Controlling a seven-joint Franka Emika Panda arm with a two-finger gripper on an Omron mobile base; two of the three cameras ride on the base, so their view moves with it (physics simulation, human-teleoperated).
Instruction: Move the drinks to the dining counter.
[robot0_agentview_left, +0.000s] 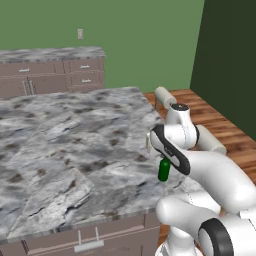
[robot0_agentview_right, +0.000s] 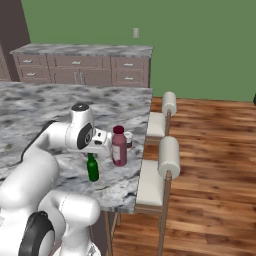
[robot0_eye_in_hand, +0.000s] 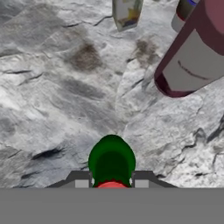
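The arm is reaching over the near right corner of the marble island (robot0_agentview_right: 45, 100), its gripper (robot0_eye_in_hand: 111, 180) clamped on the neck of a green bottle (robot0_agentview_right: 93, 168). In the right base view the bottle is hanging straight below the hand, upright, its base at or just above the stone; whether it is touching cannot be told. In the left base view the bottle (robot0_agentview_left: 164, 169) is showing as a green stub under the dark-banded wrist, close to the island's right edge.

In the hand view the two dark fingertips (robot0_eye_in_hand: 80, 178) are sitting tight on either side of the bottle's rounded green shoulder, a sliver of red showing between them at the bottom.

Just right of the bottle in the right base view, a taller maroon bottle with a pale label (robot0_agentview_right: 119, 146) is standing upright on the marble, near the gripper but apart from it. Behind it and touching or nearly so, a short cup (robot0_agentview_right: 128, 140) is standing by the island's edge. The hand view is also catching a small yellowish box (robot0_eye_in_hand: 127, 13) at the top, left of the maroon bottle (robot0_eye_in_hand: 194, 52).

Farther right, two cushioned stools (robot0_agentview_right: 160, 170) are standing at the island's side on the wood floor (robot0_agentview_right: 215, 165).
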